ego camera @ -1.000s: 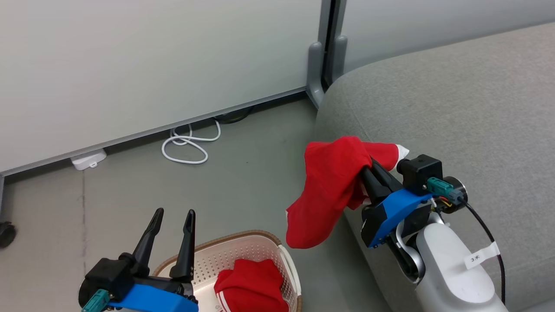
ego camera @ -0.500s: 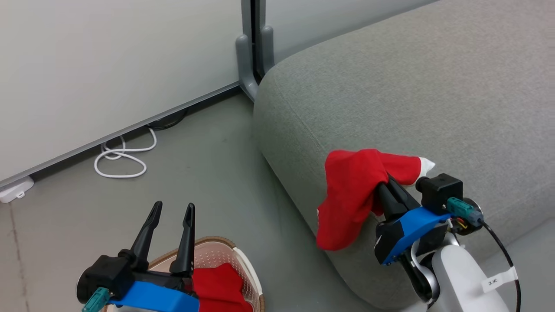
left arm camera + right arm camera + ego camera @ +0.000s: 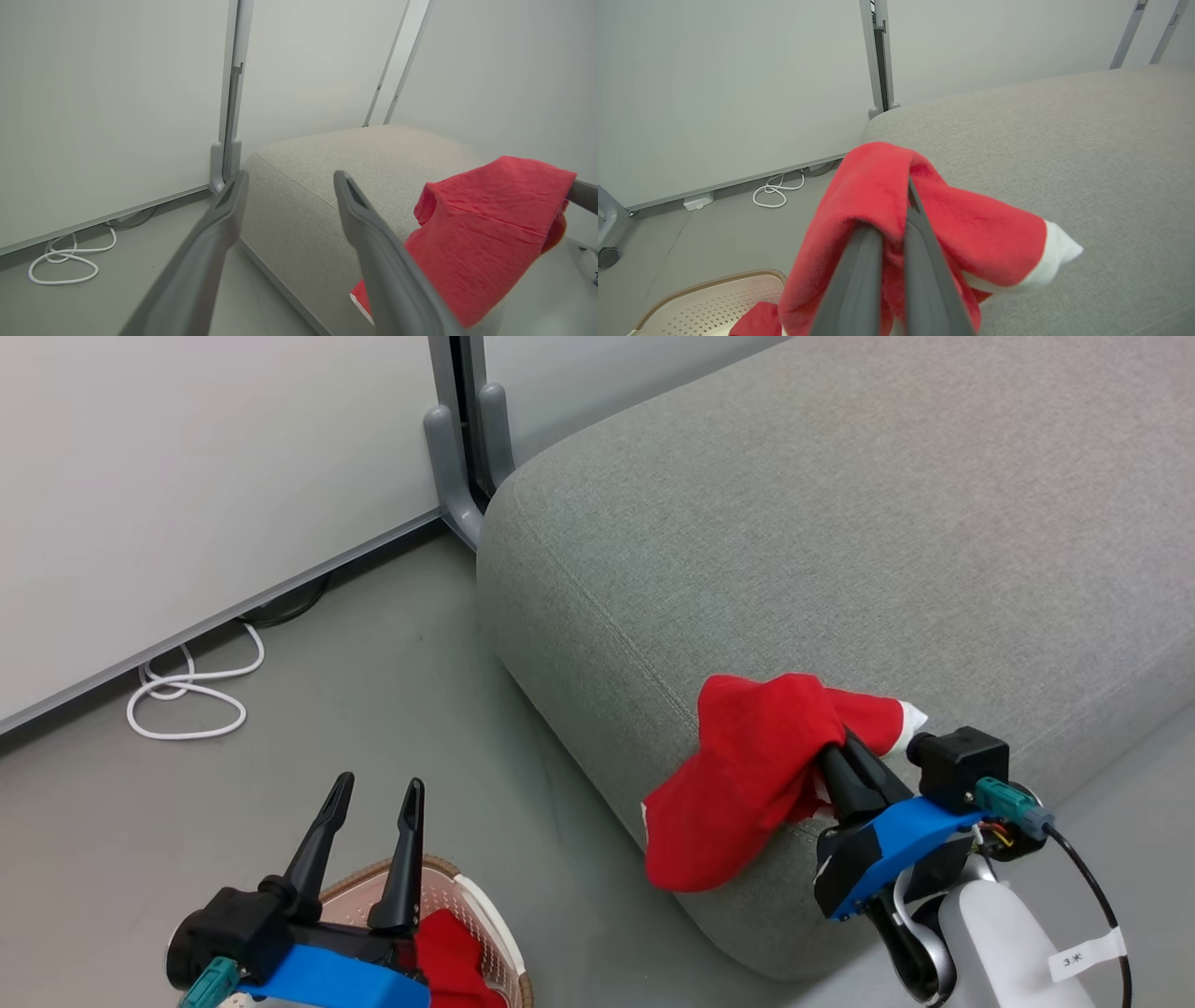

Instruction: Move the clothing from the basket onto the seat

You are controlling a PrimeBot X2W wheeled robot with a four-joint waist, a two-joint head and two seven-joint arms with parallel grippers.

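My right gripper [image 3: 838,751] is shut on a red garment [image 3: 747,775] of the clothing. It holds the garment at the near edge of the grey seat [image 3: 840,523], where the cloth hangs in the air with its white trim [image 3: 910,717] off the cushion. The right wrist view shows the cloth [image 3: 878,182] bunched over the closed fingers [image 3: 920,261]. My left gripper [image 3: 380,784] stands open and empty above the basket [image 3: 485,919], which holds a second red garment [image 3: 448,952]. In the left wrist view, the held garment [image 3: 486,233] hangs to the right of the spread left gripper [image 3: 292,176].
White partition panels and a grey post [image 3: 457,448] stand behind the seat's far corner. A coiled white cable [image 3: 187,705] lies on the grey floor by the wall. A small white box [image 3: 697,201] and a dark caster [image 3: 607,256] sit on the floor further left.
The camera has swung toward the seat, so the basket slid down and left. The held garment went from hanging beside the seat to hanging in the air at its near edge. Both grippers kept their states.
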